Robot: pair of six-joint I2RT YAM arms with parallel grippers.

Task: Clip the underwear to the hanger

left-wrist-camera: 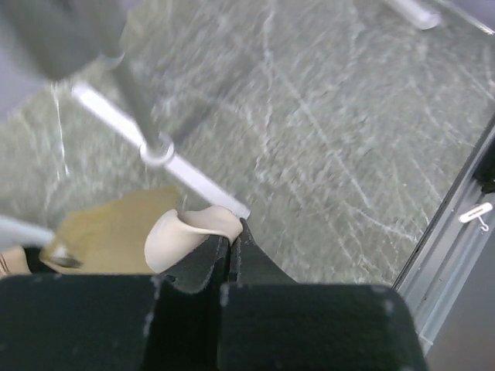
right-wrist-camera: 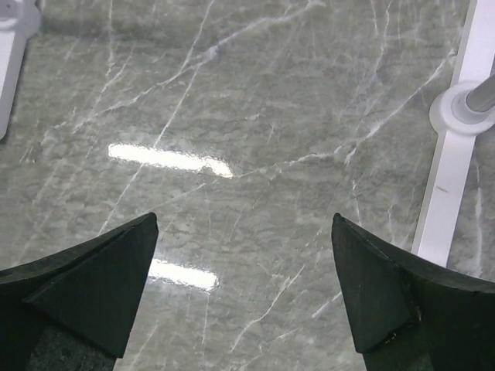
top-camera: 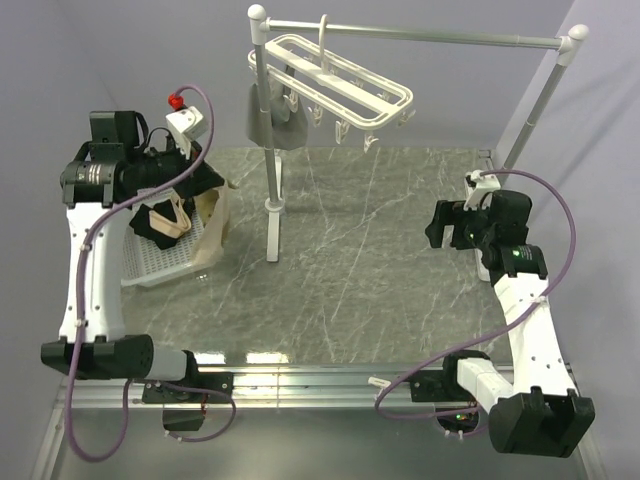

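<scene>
The tan underwear (top-camera: 213, 228) hangs from my left gripper (top-camera: 207, 183) at the table's left, above the edge of a white basket. In the left wrist view the gripper (left-wrist-camera: 233, 234) is shut on a pale folded edge of the underwear (left-wrist-camera: 186, 232), and tan fabric trails to the left below. The white hanger (top-camera: 337, 84) hangs by its hook from the silver rail at the back, well right of and above the left gripper, with small clips dangling under it. My right gripper (top-camera: 436, 225) is open and empty over the bare table at the right; it also shows in the right wrist view (right-wrist-camera: 244, 270).
A grey garment (top-camera: 270, 118) hangs from the hanger's left end. The silver rail stand's left pole (top-camera: 272, 190) stands just right of the underwear; its right pole (top-camera: 537, 98) is at the back right. The white basket (top-camera: 158, 264) holds black and beige cloth pieces (top-camera: 165, 222).
</scene>
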